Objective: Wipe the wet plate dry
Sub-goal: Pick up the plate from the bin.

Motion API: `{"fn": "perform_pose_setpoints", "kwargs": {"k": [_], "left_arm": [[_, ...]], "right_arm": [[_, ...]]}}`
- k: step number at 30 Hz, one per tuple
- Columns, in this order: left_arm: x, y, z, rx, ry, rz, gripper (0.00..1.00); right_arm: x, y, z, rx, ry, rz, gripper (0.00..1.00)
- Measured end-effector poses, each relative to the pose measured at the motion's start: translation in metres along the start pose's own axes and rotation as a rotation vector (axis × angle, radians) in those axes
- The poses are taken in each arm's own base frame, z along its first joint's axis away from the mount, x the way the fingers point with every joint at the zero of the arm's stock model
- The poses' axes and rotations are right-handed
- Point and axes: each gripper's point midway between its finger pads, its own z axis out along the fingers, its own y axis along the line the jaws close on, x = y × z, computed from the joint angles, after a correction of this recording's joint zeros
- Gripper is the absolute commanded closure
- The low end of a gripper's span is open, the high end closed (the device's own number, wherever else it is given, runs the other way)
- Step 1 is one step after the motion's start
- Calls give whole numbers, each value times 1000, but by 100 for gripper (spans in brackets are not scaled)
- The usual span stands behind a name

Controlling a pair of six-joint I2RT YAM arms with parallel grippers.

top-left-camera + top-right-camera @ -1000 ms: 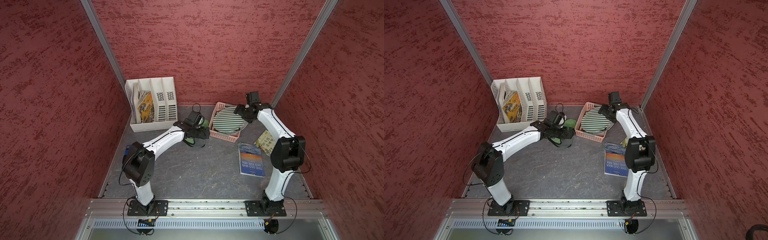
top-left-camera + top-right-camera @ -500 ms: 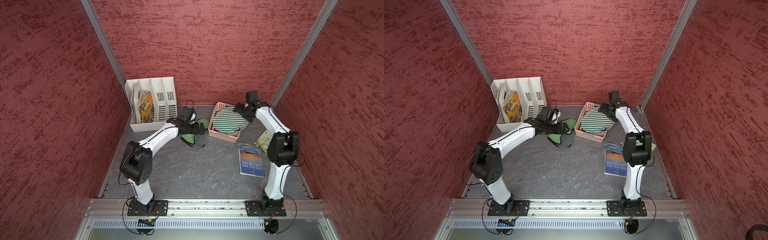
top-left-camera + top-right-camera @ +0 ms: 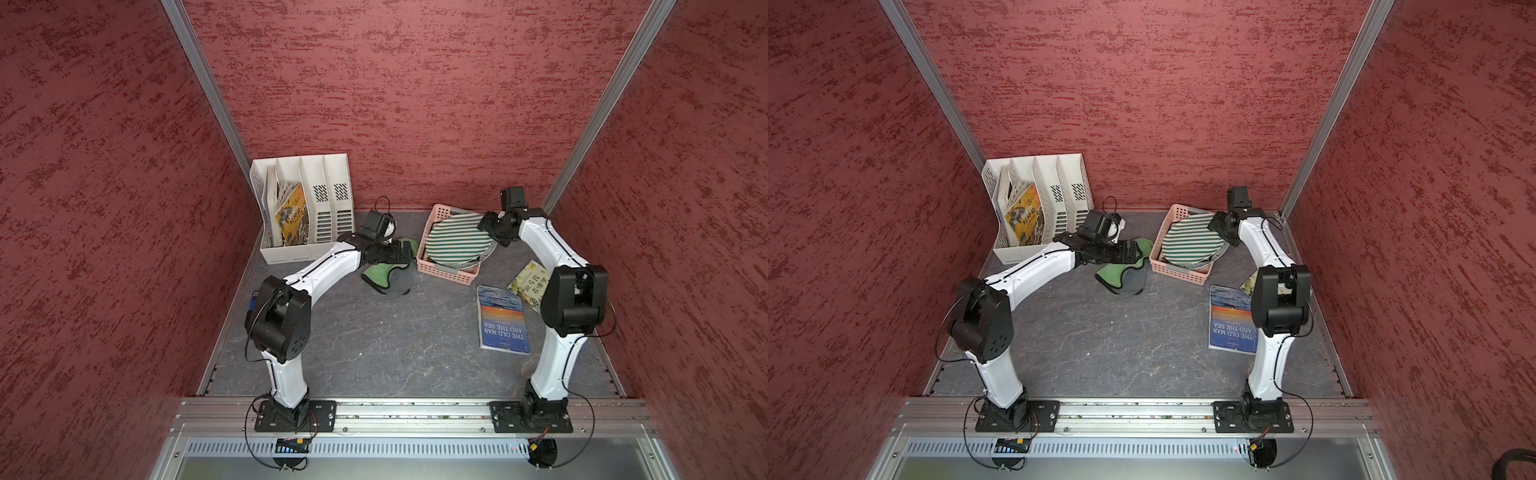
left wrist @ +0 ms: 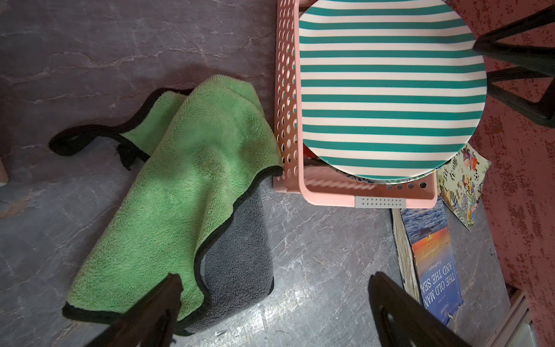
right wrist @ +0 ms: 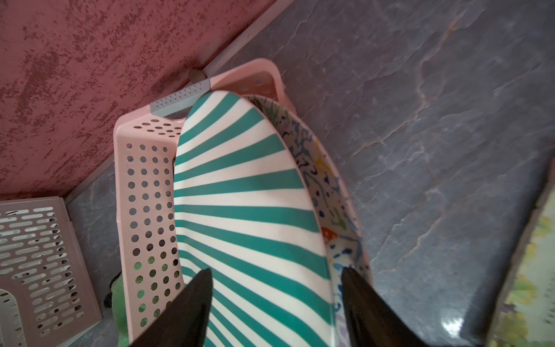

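- Since a second ago, the left arm has shifted a little toward the far wall, and more of the green cloth [image 3: 384, 276] now shows. The right arm has hardly moved.
- The striped plate [image 3: 457, 243] leans tilted in the pink basket [image 3: 446, 274], at the back of the tabletop [image 3: 374, 332], just right of centre, on top of a patterned plate [image 5: 324, 180].
- I judge the plate to be stiff, quite light and slippery while wet. The free right rim is the best place to take hold, with a firm pinch.
- The right tool [image 5: 276, 276] has its jaws spread on both sides of that rim and is not yet pinching.
- The left tool [image 4: 274, 300] is spread wide and empty above the cloth, which is soft and limp.
- The right arm reaches far, with its wrist turned left. The left forearm lies low.
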Motion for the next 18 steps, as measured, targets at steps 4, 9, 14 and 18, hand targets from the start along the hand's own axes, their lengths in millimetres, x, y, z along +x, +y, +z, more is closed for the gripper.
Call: {"fn": "perform_pose_setpoints", "kwargs": {"k": [4, 9, 14, 18], "left_arm": [[1, 0, 2, 2, 6, -2, 0], [-1, 2, 7, 0, -5, -3, 0], [-11, 17, 39, -60, 6, -32, 0], [-21, 32, 71, -116, 20, -80, 0]], "right_arm": [[6, 0, 11, -18, 32, 7, 58], [1, 17, 15, -132, 50, 54, 96], [-16, 58, -17, -252, -42, -12, 100], [-19, 64, -43, -270, -83, -43, 100]]}}
